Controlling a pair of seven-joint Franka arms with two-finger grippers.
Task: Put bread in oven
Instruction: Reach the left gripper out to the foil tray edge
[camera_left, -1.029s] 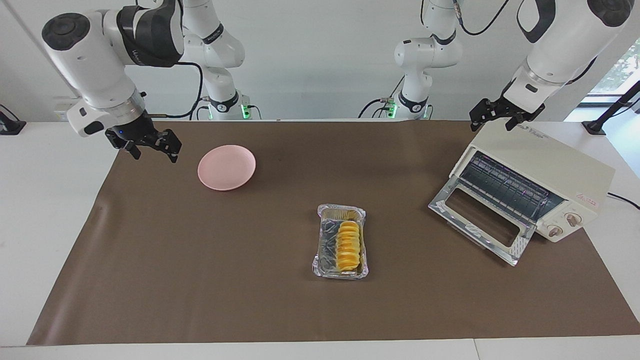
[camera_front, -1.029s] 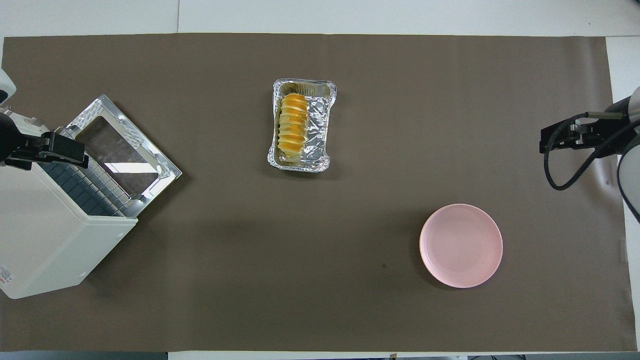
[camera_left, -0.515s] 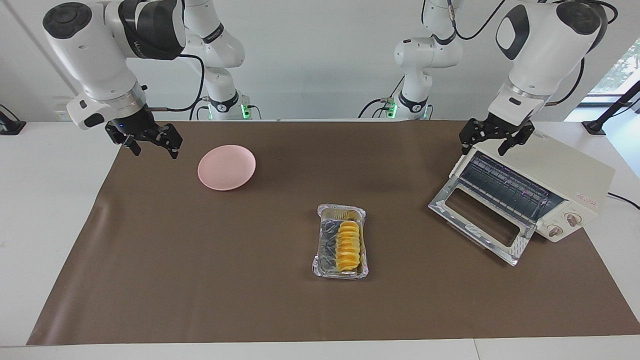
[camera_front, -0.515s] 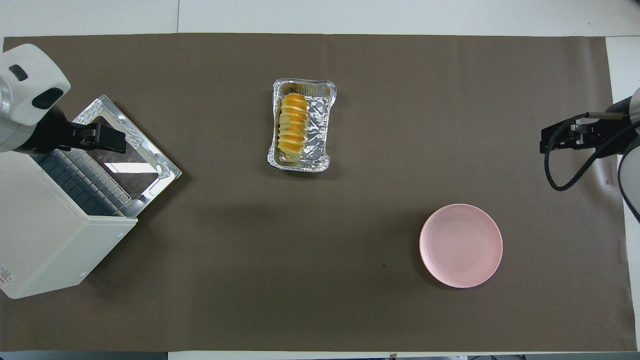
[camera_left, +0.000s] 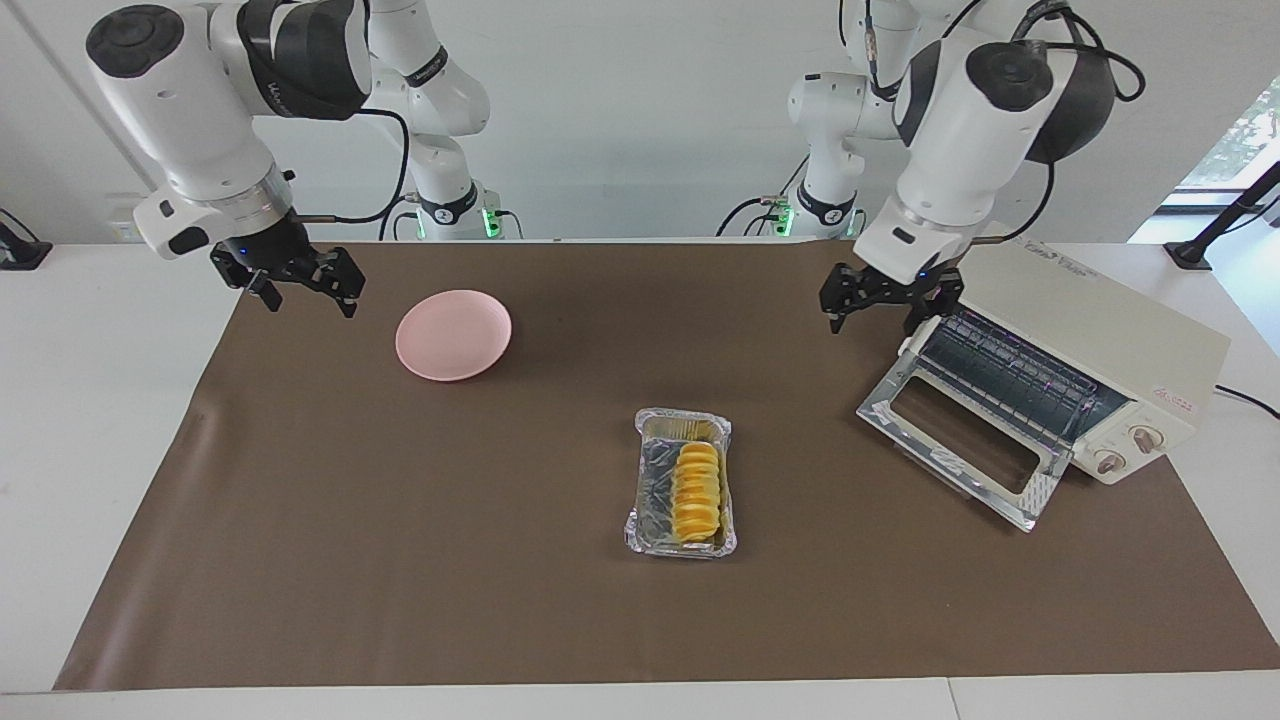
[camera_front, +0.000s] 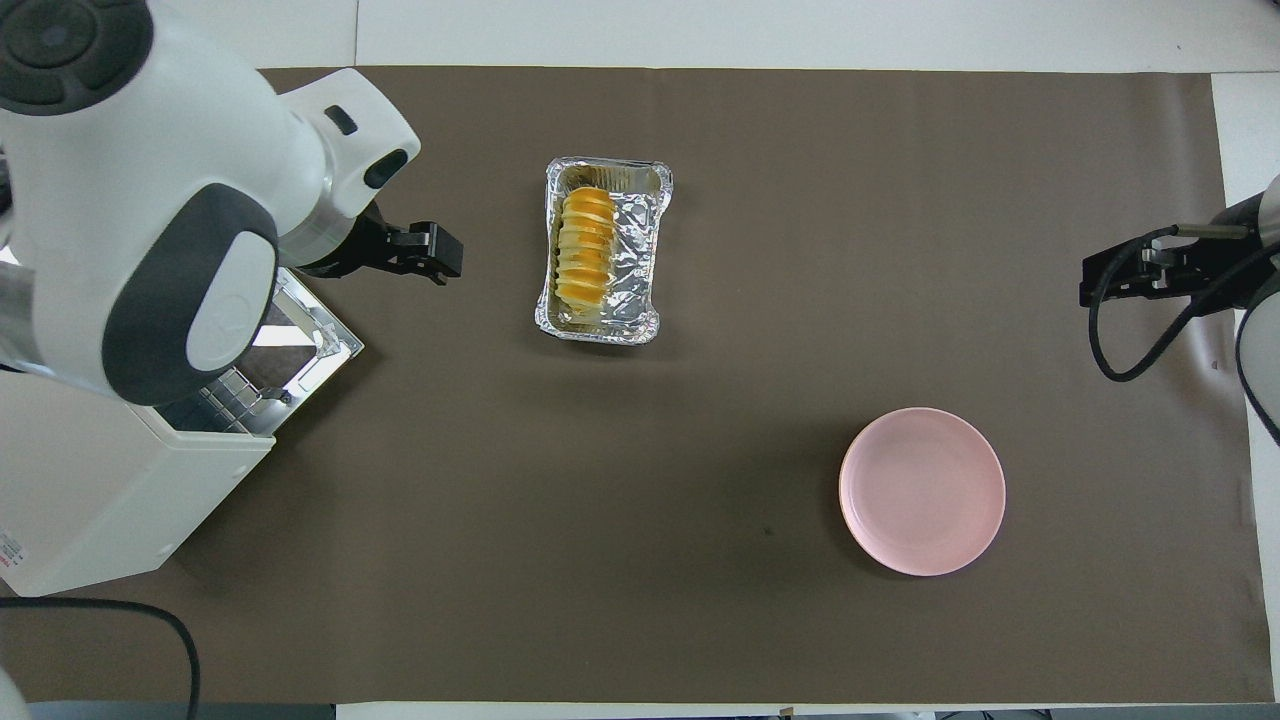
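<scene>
In the facing view, the small ridged yellow-orange bread (camera_left: 697, 492) lay in a crinkled silver foil tray (camera_left: 652, 500) on the tabletop, its long axis running toward and away from the robots, farther from them than the released left hand (camera_left: 882, 300) above the mat.

In the overhead view, the left hand (camera_front: 425, 254) hung beside the tray, on the side of the cream-white boxy oven (camera_front: 95, 500) with its door dropped open, while the released right hand (camera_left: 305, 285) waited well apart from the tray.

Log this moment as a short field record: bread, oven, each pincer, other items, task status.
bread: bread lies in the foil tray, mid-table, untouched
oven: oven at the left arm's end of the table, door dropped open, rack visible
left pincer: left pincer open, empty, in the air over the mat beside the oven
right pincer: right pincer open, empty, waits in the air beside the pink plate
task status: bread not yet picked up
</scene>
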